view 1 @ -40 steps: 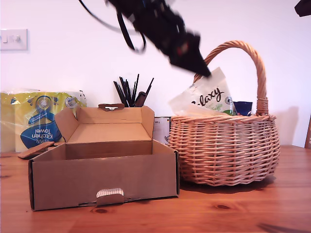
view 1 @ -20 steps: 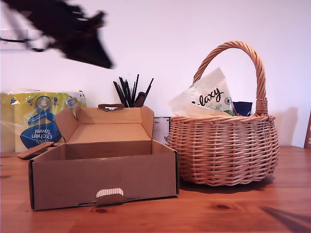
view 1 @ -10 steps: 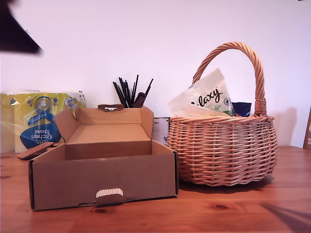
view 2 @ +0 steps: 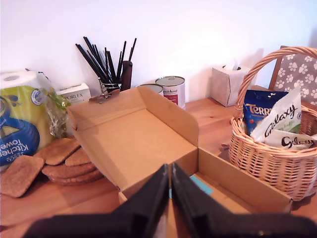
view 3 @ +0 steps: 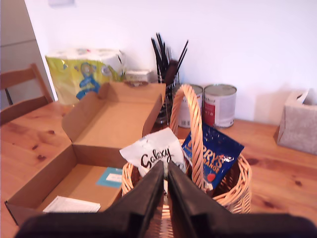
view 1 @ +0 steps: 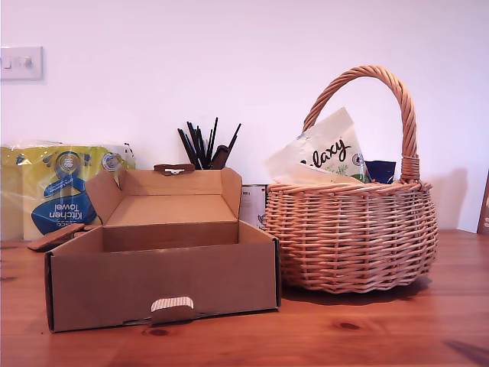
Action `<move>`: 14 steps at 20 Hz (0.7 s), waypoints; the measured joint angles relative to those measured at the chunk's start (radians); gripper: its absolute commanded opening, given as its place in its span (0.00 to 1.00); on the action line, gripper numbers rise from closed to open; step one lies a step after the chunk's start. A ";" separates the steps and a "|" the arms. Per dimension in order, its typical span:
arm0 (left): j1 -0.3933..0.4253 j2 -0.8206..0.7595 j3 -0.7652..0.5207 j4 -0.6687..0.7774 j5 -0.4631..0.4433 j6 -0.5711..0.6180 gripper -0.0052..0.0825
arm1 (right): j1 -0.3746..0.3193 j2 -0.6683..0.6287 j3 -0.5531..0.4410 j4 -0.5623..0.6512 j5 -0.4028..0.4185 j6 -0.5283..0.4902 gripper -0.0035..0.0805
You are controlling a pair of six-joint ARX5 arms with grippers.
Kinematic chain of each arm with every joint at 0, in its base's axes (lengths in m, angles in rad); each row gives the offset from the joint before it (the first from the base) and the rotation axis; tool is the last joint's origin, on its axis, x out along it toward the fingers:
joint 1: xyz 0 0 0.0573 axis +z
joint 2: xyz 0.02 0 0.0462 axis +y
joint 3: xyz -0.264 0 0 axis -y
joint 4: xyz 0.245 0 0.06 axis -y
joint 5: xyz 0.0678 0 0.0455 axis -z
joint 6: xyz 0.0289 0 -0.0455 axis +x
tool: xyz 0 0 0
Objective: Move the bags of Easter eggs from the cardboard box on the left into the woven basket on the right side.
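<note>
In the exterior view the cardboard box (view 1: 164, 287) stands open at the left, and no bag shows inside it. The woven basket (view 1: 351, 237) stands beside it at the right, holding a white Galaxy bag (view 1: 325, 149) and a dark blue bag (view 1: 380, 170). Neither arm shows in that view. My first gripper (view 2: 171, 191) hangs shut and empty above the box (view 2: 133, 144), with the basket (view 2: 267, 163) off to one side. My second gripper (view 3: 166, 181) is shut and empty over the basket's handle (view 3: 190, 134), above a Galaxy bag (view 3: 153, 153) and the blue bag (view 3: 210, 156).
A yellow-and-blue kitchen towel pack (view 1: 61, 187) and a pot of black sticks (view 1: 205, 145) stand behind the box. Cork coasters (view 2: 59, 158) lie beside it. Two tins (view 3: 220, 104), a tissue box (view 3: 297, 121) and a wooden chair (view 3: 20, 82) ring the table. Paper slips (view 3: 111, 177) lie in the box.
A dark arm that was above the basket has swung across to the exterior view's upper left and gone out of the picture. The box, basket and bags have not moved.
</note>
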 measured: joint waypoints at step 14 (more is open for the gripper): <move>0.000 0.000 0.000 -0.153 0.000 0.000 0.03 | 0.000 0.002 0.000 -0.231 0.001 0.000 0.03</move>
